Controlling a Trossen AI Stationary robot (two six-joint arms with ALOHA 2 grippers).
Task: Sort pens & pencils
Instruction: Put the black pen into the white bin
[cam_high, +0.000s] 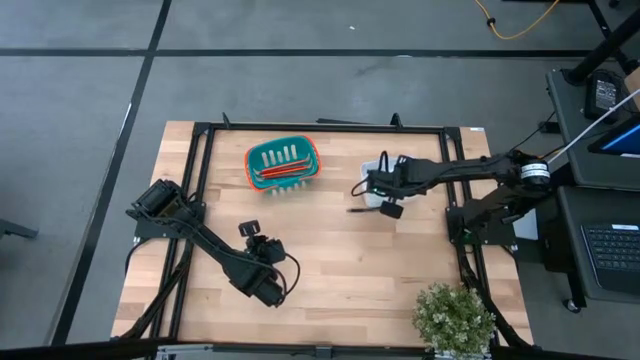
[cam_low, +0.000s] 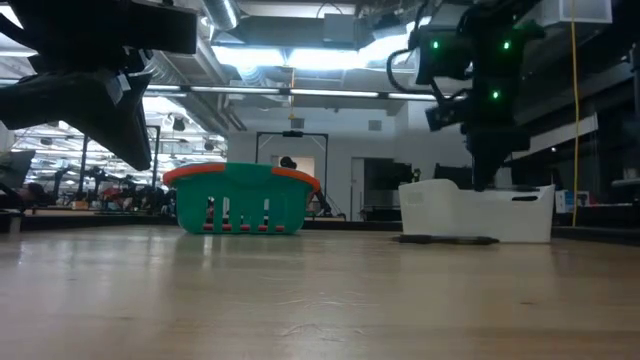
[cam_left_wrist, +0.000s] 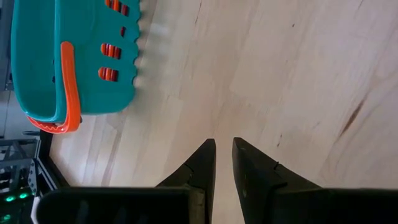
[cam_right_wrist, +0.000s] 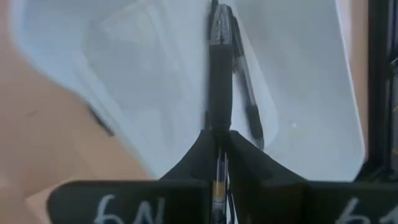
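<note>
My right gripper (cam_right_wrist: 219, 132) is shut on a black pen (cam_right_wrist: 219, 74) above the white bin (cam_high: 372, 178) at the table's far right. Another pen (cam_right_wrist: 252, 118) lies inside the bin, and a third pen (cam_high: 357, 210) lies flat on the table just in front of it. The red-orange pencils (cam_high: 283, 172) lie in the teal basket (cam_high: 283, 165) at the far middle. My left gripper (cam_left_wrist: 224, 144) hovers over bare wood near the table's middle (cam_high: 250, 230), a narrow gap between its fingers and nothing in it. My right gripper pinches the pen's barrel (cam_right_wrist: 219, 121) between its two fingers. The pen runs along the fingers and sticks out past their tips. The fingers slant steeply down from above. The pen is lifted clear, its free end over the inside of the white bin (cam_right_wrist: 155, 74).
A potted plant (cam_high: 455, 318) stands at the near right corner. A black metal frame (cam_high: 320, 128) runs round the table's edges. Bare wood lies between the basket (cam_low: 240, 200), the bin (cam_low: 475, 210) and the near edge.
</note>
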